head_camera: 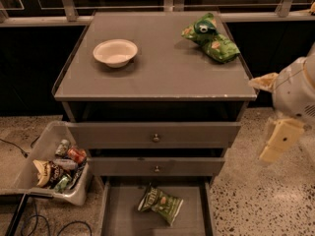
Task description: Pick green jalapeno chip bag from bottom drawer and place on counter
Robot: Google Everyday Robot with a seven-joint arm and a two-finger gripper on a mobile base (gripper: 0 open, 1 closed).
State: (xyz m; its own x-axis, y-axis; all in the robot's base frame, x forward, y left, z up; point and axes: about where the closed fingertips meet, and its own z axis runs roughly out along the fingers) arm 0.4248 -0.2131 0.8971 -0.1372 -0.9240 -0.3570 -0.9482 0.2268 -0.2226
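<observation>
Green jalapeno chip bag (160, 204): lay in bottom drawer (123, 216); judged light, crinkly, slippery; best pinched at edge seam. Gripper (279, 140): hung right of counter (162, 75); open.

In bottom drawer (123, 216): green jalapeno chip bag (160, 204); gripper (280, 140) at right, above counter (167, 77) level

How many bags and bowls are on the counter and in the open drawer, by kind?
Bright green bags on the counter: 2
Green jalapeno chip bag in the bottom drawer: 1
White bowl: 1
Total: 4
The gripper hangs right of the counter.
</observation>
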